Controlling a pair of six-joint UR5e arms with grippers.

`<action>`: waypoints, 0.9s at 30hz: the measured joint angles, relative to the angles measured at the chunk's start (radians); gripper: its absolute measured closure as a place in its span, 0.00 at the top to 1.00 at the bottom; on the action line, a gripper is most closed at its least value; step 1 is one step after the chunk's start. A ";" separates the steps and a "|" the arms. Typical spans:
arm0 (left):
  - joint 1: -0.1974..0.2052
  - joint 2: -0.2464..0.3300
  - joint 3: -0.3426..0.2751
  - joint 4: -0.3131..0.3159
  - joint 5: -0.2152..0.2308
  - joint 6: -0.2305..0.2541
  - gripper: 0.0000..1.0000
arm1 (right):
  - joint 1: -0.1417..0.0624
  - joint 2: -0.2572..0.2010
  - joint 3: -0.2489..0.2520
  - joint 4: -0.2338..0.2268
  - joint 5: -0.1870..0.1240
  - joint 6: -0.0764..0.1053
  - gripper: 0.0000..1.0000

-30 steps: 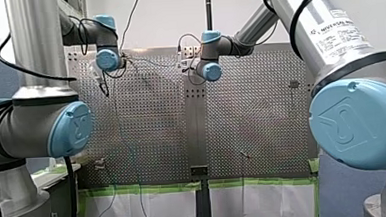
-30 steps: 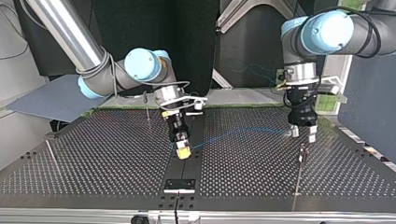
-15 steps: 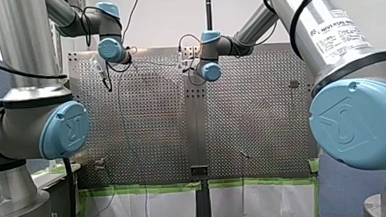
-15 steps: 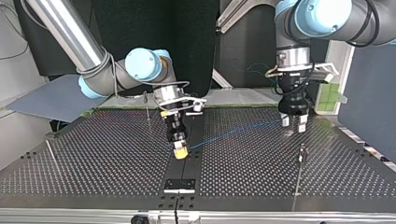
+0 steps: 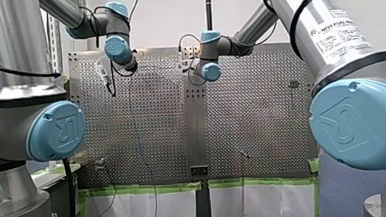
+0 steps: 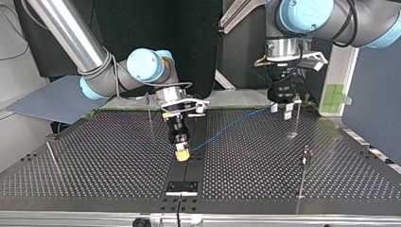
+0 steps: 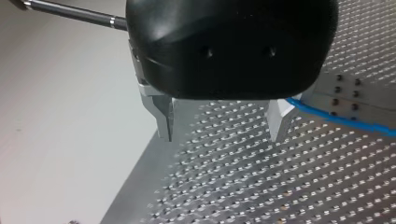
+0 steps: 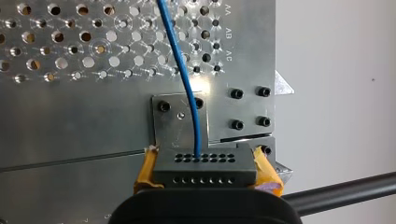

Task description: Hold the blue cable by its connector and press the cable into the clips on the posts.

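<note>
Front view looks from behind, past the arms; top view looks down from above. Wrist views sit close; top and right wrist share the blue cable (image 8: 198,135).

the blue cable (image 8: 187,88) is thin and leaves the middle of the connector (image 8: 205,161), a dark block with two rows of small holes, clamped between the yellow pads of my right gripper (image 8: 207,175). in the top view the cable runs almost straight above the table (image 6: 94,161) and on past one finger (image 7: 279,119) of my left gripper (image 7: 222,135), whose fingers are spread with nothing between them. a thin upright post (image 6: 296,118) stands near that gripper.
</note>
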 joint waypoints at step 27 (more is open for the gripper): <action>-0.062 0.002 0.008 -0.079 0.129 0.024 1.00 | 0.013 0.002 -0.001 -0.009 0.037 -0.003 0.00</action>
